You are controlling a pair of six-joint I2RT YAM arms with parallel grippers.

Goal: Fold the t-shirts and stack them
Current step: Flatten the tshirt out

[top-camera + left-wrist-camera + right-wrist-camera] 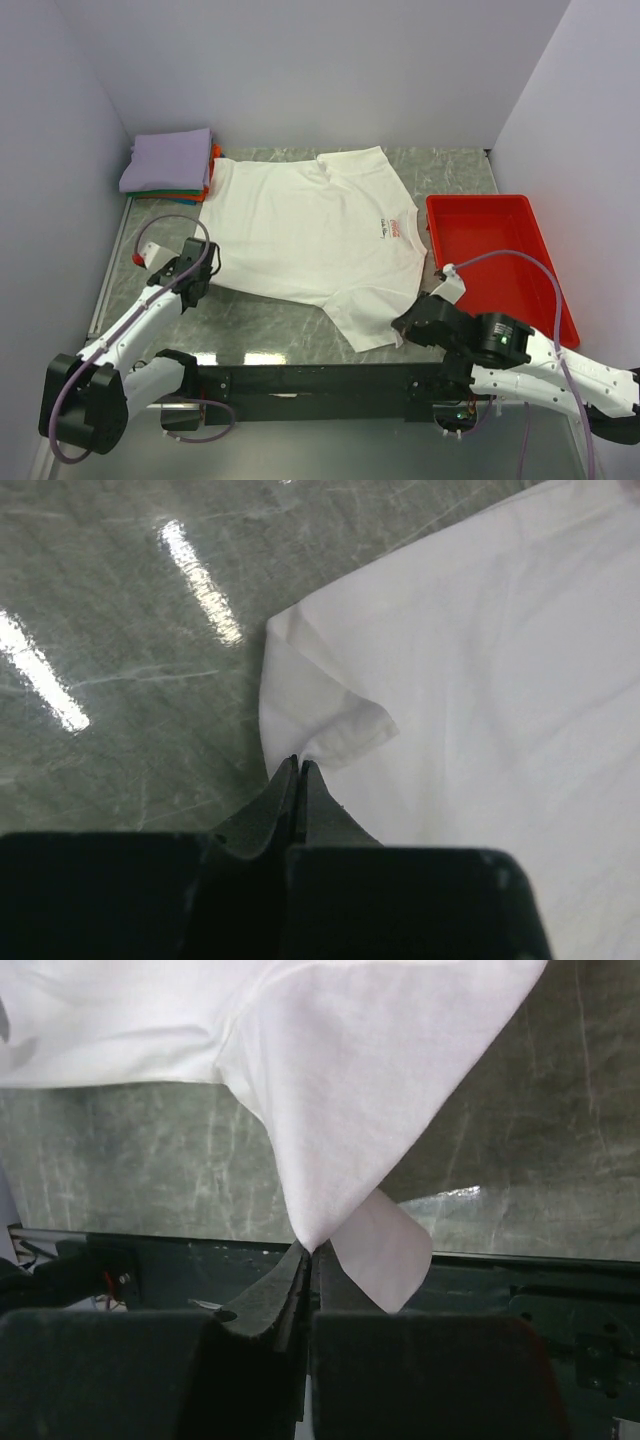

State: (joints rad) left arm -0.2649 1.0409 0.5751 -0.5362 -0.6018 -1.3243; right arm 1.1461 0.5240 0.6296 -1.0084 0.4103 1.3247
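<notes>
A white t-shirt (310, 225) with a small red chest logo (397, 227) lies spread on the marble table. My left gripper (205, 272) is at its left near corner. In the left wrist view the gripper (298, 763) is shut on a puckered edge of the white cloth (480, 680). My right gripper (403, 325) is at the shirt's near right corner. Seen from the right wrist, this gripper (313, 1251) is shut on a pinched point of the cloth (350, 1090), which rises off the table. A folded stack topped by a lavender tee (168, 158) sits at the back left.
A red plastic tray (495, 250) lies to the right of the shirt, close to my right arm. Grey walls close in the table on the left, back and right. The black base rail (320, 380) runs along the near edge.
</notes>
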